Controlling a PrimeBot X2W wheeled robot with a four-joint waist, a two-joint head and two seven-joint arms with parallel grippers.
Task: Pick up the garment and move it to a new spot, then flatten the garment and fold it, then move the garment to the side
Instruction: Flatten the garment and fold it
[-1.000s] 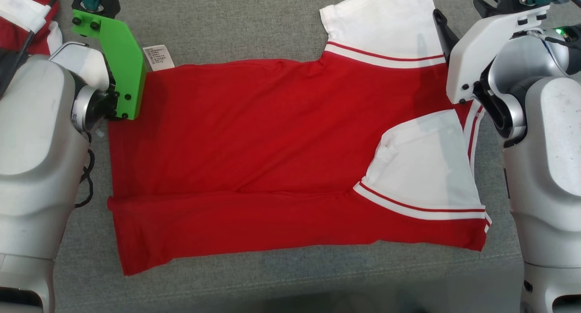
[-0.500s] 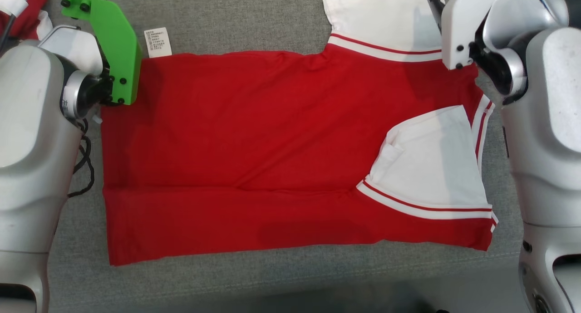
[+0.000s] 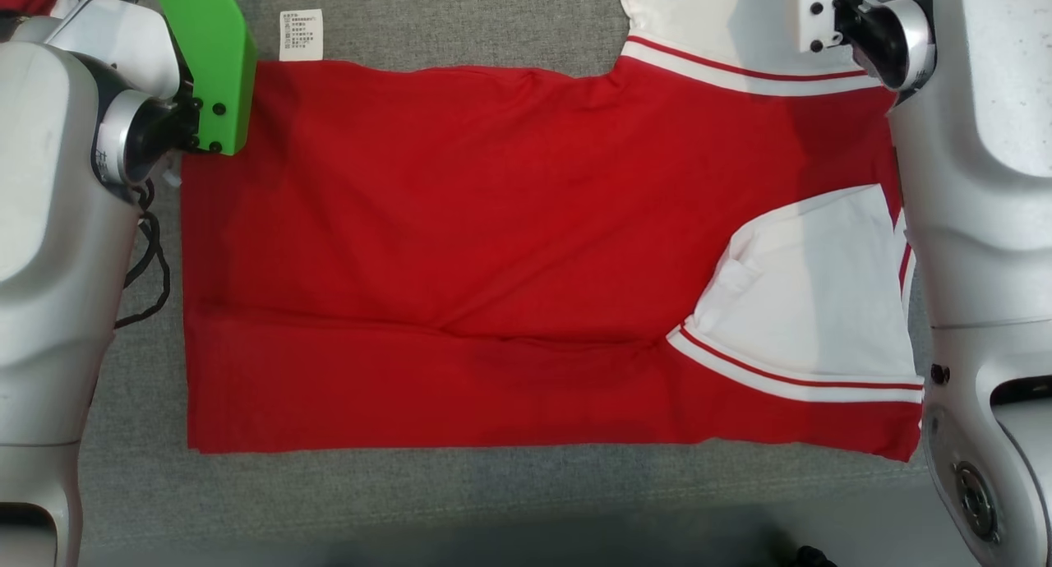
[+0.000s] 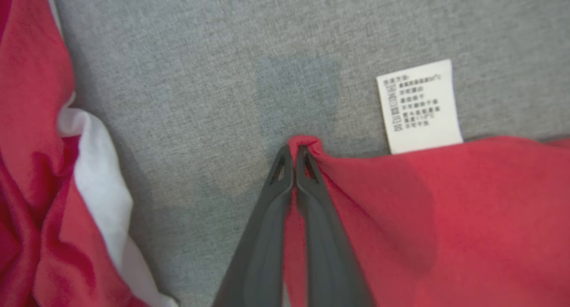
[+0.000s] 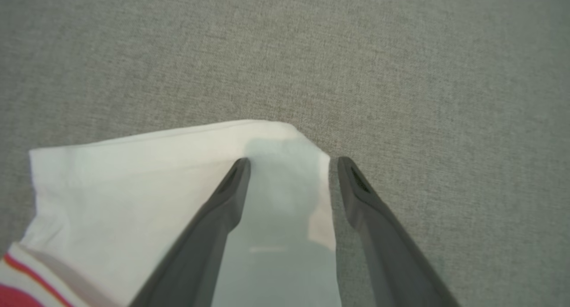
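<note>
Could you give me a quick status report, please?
Left gripper shut on red shirt corner. Right gripper open over white sleeve. Another garment lies aside, not touching.

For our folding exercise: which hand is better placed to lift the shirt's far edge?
Probably left: left hand pinches a corner of the red shirt; right hand hangs open over its white sleeve.

Red garment: one. White sleeves on it: two. Care label: one, upper left of frame. Other red-and-white cloth heap: one, left edge. Left tool, right tool: two in all, two dark fingers each.
</note>
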